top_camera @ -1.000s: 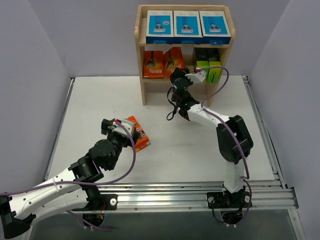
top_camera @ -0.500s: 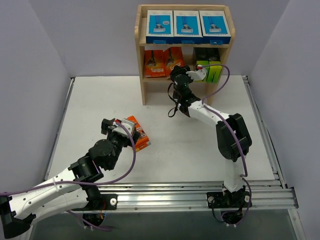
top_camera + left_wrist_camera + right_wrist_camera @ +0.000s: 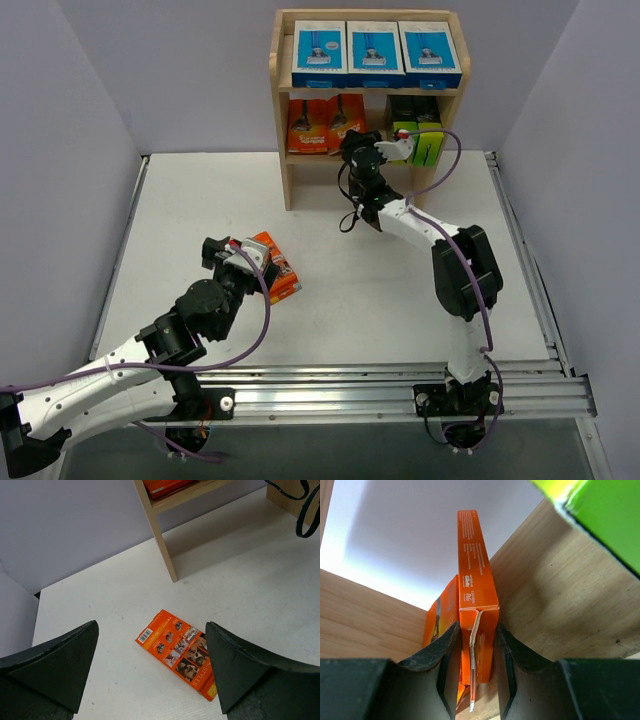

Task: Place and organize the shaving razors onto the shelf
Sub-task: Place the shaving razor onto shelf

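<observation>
The jaws of the right arm (image 3: 400,215) are clamped on the thin end of a flat orange razor pack (image 3: 476,570), held on edge inside the middle tier of the small light-wood three-tier shelf (image 3: 283,120). Its long axis runs straight away from the jaws into the tier. It stands close against a second orange pack (image 3: 441,615) on one side, whether touching I cannot tell, with a black-and-lime-green box (image 3: 600,515) well off on the other. Three blue-and-white razor boxes (image 3: 375,50) line the top tier. The jaws of the left arm (image 3: 190,320) stand wide apart with nothing between them, hanging over the white worktop (image 3: 400,300). Below them a loose orange pack (image 3: 180,650) lies flat, face up. It sits towards the right-hand finger (image 3: 250,670), not centred in the gap, and its long axis runs diagonally across the line on which the jaws close. The left arm is by far the nearer to it. Picking it up probably calls for a turn of the wrist, so the jaws close across its short width.
</observation>
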Available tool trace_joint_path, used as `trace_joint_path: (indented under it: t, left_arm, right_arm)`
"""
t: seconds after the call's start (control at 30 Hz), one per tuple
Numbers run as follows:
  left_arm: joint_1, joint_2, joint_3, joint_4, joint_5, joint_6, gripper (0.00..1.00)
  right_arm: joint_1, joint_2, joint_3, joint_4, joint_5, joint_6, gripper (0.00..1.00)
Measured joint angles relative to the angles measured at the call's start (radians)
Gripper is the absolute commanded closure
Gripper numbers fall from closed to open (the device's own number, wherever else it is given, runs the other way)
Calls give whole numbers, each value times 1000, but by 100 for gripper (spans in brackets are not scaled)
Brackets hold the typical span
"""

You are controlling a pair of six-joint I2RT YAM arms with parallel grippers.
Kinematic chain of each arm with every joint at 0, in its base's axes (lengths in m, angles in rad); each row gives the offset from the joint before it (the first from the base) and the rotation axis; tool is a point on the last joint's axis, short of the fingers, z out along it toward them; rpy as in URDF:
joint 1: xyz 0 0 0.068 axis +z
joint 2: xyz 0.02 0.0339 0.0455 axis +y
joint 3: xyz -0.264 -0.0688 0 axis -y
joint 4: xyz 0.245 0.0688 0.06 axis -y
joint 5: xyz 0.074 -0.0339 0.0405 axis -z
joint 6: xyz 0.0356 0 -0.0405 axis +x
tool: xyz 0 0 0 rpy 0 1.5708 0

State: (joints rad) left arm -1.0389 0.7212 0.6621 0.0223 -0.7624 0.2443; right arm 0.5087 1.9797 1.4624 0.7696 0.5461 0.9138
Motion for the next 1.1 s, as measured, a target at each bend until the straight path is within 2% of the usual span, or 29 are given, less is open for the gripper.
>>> trace_joint_path:
  t: [0.07, 0.2, 0.53, 0.73, 1.1]
  left_arm:
    - [0, 0, 0, 3, 0, 1, 3]
    - [0, -3, 0, 5, 1, 2, 3]
    - [0, -13, -4, 12, 6, 3, 3]
    - [0, -15, -4, 12, 8, 3, 3]
    - [0, -18, -4, 12, 8, 3, 3]
  right_arm:
    - [-2, 6, 7, -4, -13, 11, 70]
    - [0, 22, 21, -36, -91, 27, 67]
    - [8, 25, 34, -53, -156, 46, 45]
    - [10, 13, 34, -69, -182, 56, 36]
    - [10, -35, 33, -200, -200, 97, 34]
